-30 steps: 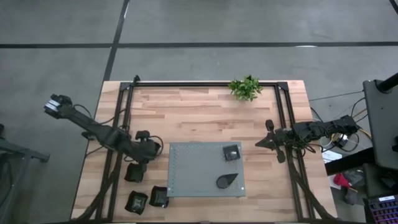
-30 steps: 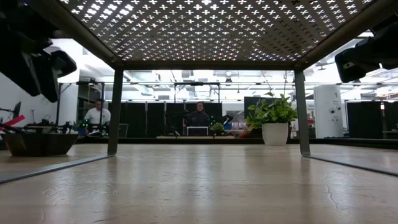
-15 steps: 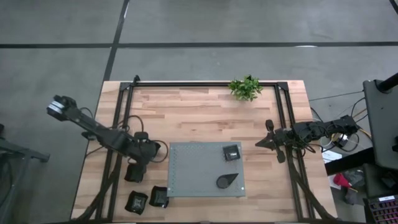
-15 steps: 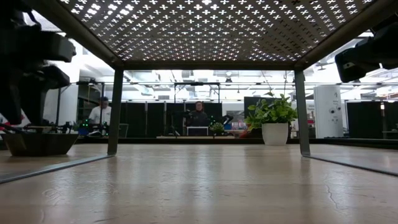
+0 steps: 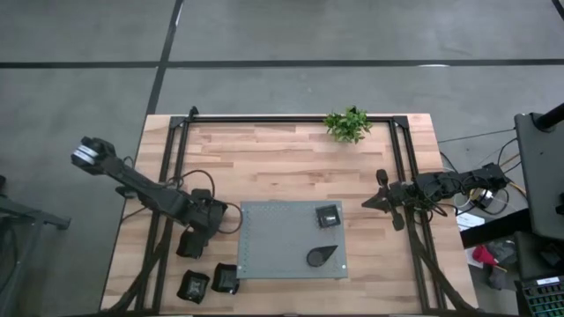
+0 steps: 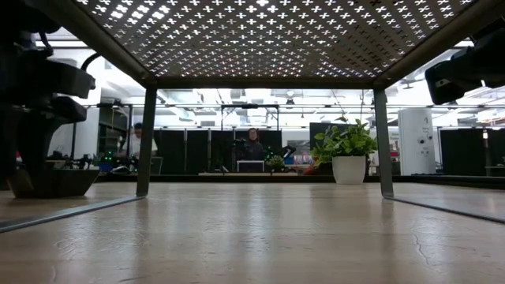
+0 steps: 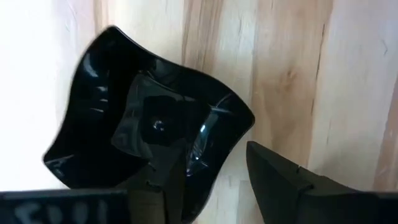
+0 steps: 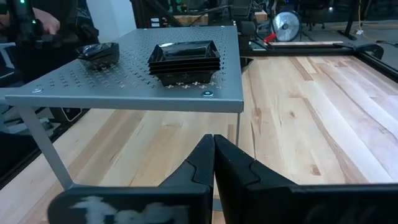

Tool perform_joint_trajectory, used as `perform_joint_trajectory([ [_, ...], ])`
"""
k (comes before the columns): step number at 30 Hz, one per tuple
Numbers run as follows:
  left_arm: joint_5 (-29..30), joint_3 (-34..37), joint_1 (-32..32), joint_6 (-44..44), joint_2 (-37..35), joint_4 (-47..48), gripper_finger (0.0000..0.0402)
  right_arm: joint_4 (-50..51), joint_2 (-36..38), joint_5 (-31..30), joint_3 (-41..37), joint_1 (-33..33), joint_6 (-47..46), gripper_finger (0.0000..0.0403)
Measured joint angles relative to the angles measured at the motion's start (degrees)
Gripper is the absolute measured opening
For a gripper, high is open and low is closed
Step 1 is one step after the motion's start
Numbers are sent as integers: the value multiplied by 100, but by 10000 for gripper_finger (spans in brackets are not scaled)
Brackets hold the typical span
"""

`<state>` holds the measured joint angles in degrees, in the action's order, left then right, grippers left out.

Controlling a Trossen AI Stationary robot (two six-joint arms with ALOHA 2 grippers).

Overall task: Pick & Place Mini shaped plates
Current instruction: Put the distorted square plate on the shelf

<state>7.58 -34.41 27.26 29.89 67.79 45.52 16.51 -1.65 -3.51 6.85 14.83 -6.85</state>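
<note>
Wooden desk (image 5: 291,163), grey dotted raised shelf (image 5: 273,242) at centre. Left gripper (image 5: 196,231) lower left, arm stretched low, fingers (image 7: 292,183) spread astride the rim of a black dish (image 7: 143,124). Right gripper (image 5: 372,202) right of centre, fingers pressed together, empty. Stacked square dishes (image 5: 328,216) and teardrop dish (image 5: 322,255) on shelf.

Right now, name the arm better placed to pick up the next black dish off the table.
Left. Its open hand straddles the rim of a black dish on the table; the right hand waits shut beside the grey shelf.
</note>
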Motion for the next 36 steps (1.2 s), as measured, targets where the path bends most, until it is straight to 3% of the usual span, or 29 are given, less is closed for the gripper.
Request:
perform_joint_trajectory([
  [4,-88,0,1,39,103,0,124,0,0,2,0,2,0,8],
  [11,-146,-45,1,39,54,25,12,0,0,2,0,2,0,8],
  [19,44,-656,1,57,-123,932,1,0,0,0,0,1,0,8],
  [36,1178,-2935,78,-287,-127,2247,0,0,0,1,0,0,0,8],
])
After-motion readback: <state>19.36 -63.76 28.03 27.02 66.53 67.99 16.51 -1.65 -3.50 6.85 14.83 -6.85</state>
